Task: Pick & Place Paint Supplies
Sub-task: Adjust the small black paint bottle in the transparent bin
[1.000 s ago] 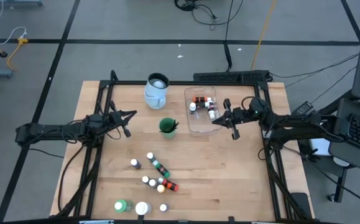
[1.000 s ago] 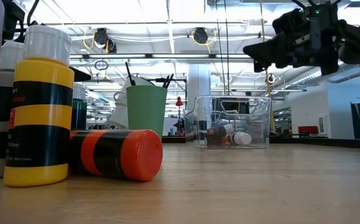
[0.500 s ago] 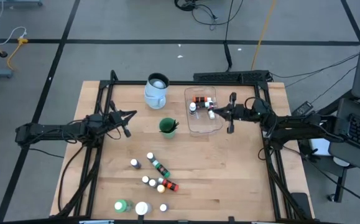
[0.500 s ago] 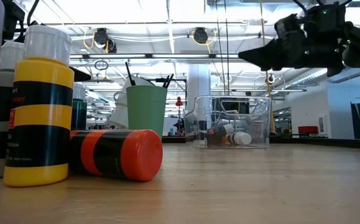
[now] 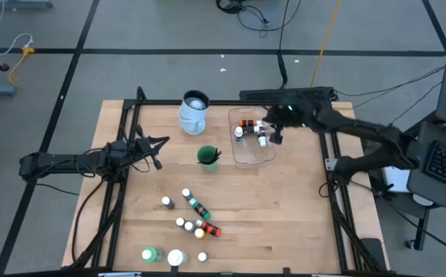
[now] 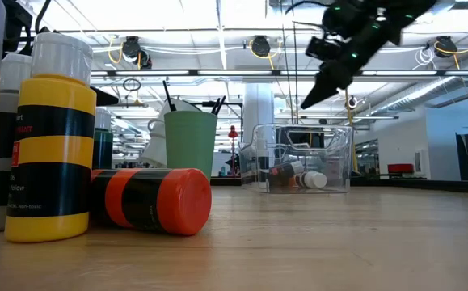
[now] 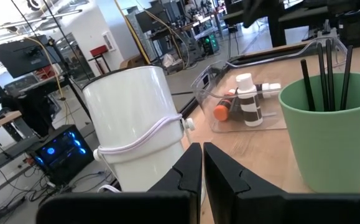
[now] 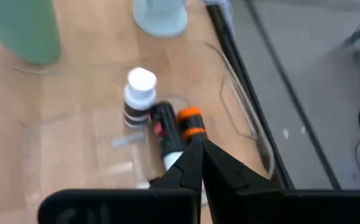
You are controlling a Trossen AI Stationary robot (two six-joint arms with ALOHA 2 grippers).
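small bottles (image 5: 194, 216): white-capped, mixed colours, some toppled, clustered near-centre
bottles in tub (image 5: 252, 131): several, far right
green bottle (image 5: 151, 254): near edge
white jar (image 5: 176, 258): beside it
brushes (image 5: 212, 156): upright in green cup

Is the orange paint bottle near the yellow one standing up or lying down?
Lying down. The orange bottle rests on its side on the table.

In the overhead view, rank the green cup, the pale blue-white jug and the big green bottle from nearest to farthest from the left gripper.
1. Pale blue-white jug, at the far edge; a little nearer than the cup.
2. Green cup, mid-table, to the right of the left gripper.
3. Large green bottle, at the near edge, clearly farthest.
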